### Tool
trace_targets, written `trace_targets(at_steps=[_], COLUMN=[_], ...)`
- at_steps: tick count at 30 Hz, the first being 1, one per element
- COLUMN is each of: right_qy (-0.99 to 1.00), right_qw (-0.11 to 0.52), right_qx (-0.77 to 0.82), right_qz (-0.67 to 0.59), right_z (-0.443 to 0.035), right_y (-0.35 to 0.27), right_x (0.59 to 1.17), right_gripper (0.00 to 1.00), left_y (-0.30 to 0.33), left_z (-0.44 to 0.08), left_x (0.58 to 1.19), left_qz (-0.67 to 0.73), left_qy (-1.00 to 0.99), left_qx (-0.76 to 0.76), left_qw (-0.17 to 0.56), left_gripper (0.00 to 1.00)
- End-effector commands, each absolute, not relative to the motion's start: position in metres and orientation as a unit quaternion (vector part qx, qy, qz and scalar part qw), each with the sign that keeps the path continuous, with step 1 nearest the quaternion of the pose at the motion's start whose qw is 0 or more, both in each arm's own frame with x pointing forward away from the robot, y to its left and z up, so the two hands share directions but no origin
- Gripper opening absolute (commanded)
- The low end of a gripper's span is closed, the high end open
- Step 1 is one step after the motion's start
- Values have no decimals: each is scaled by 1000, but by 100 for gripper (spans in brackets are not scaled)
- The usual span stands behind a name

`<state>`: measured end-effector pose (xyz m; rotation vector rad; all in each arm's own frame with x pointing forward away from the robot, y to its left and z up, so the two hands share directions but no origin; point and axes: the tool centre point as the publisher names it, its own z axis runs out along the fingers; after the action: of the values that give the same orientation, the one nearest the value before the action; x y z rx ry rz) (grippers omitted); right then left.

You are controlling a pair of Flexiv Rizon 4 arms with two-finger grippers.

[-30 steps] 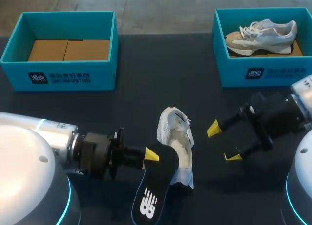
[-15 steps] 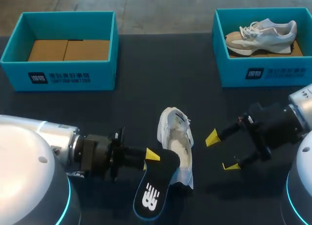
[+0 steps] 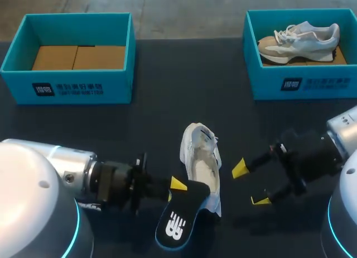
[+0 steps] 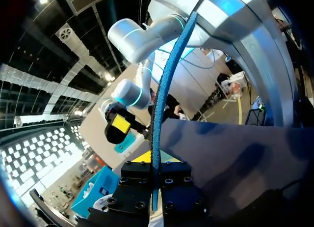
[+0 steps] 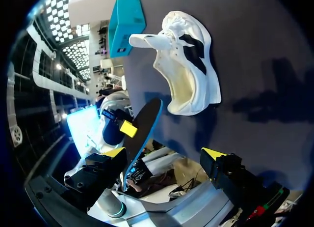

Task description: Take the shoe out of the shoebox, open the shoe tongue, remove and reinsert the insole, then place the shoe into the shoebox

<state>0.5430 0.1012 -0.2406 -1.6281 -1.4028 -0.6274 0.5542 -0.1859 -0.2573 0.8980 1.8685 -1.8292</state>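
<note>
A white low sports shoe (image 3: 203, 163) is laid on the dark table top (image 3: 167, 118), near the front middle and outside both boxes. Its opening is turned upward and its tongue is folded out toward the far side. A black insole with a blue edge (image 3: 178, 221) is held by the left gripper (image 3: 178, 185), whose fingers are closed narrowly on one end of it. The insole is tilted. The held end is in the air, well above the near end of the shoe and not touching it. In the left wrist view the insole (image 4: 161, 104) is seen edge-on, clamped between the two fingers.

The right gripper (image 3: 249, 184) is kept wide apart, with nothing between its yellow tips, near the right side of the shoe and not touching it. In the right wrist view the shoe (image 5: 189, 74) is seen ahead of the right gripper (image 5: 164, 153), with its cream lining exposed, and the insole (image 5: 142, 133) is seen beside it.

An open teal cardboard shoebox (image 3: 72, 87) with brown cardboard on its floor is placed at the far left. A second teal shoebox (image 3: 301, 82) is placed at the far right, and a white and tan shoe (image 3: 301, 39) is laid in it.
</note>
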Motion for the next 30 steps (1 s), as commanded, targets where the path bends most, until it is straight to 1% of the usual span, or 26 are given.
trace_targets(at_steps=[1,14,21,30], right_qy=[-559,-559,-572,-576], right_qw=[434,434,459,465], right_qx=[-659,-659,-634,-624], right_qz=[-255,-255,-244,-251], right_z=[-243,-243,-255,-258], right_y=[104,104,118,126], right_x=[539,539,546,555], right_gripper=[100,100,100,100], left_y=[-194,-195,-201,-205], left_z=[-266,-265,-274,-274], left_x=[559,559,564,575], left_qz=[-666,-666,-689,-696], left_qy=[650,649,636,627], left_qx=[321,321,307,310], left_qw=[178,178,163,160], left_gripper=[0,0,0,0])
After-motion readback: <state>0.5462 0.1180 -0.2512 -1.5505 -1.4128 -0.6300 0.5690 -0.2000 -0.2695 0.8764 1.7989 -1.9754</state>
